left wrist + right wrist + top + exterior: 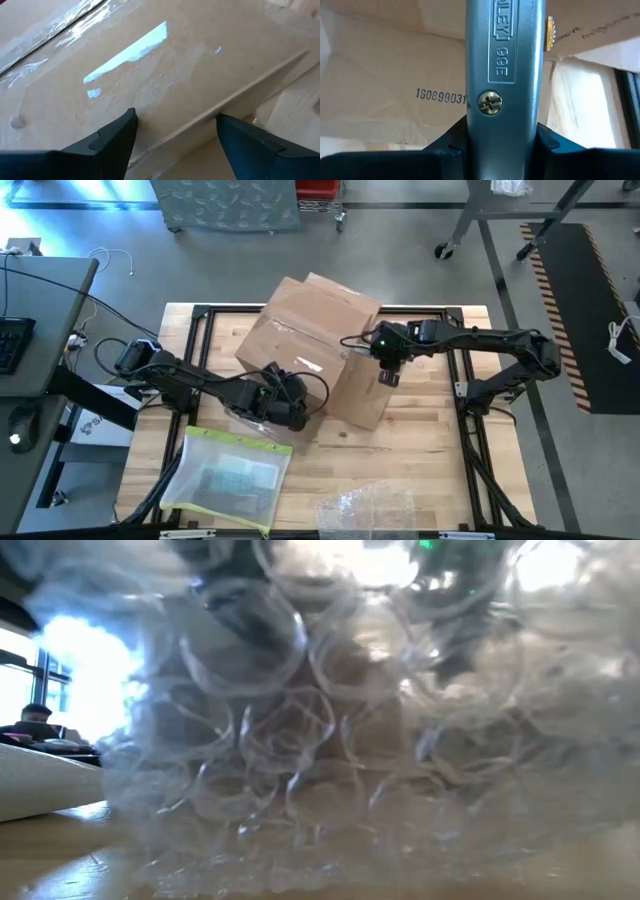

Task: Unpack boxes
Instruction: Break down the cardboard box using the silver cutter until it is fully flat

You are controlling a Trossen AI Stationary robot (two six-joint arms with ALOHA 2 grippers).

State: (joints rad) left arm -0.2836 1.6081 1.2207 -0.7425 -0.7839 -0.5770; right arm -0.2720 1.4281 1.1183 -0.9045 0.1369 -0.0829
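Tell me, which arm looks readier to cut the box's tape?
The right: its gripper already clamps a utility knife above the box. The left gripper is open, empty, against the box's side.

Both arms are dark — almost black — and built from slim tubes joined by thicker round joints. Thin black cables run along the left arm and loop near its wrist. A small green light shines on the wrist of the right arm. The left tool has two flat dark fingers with angled, pointed tips — matte, without markings.
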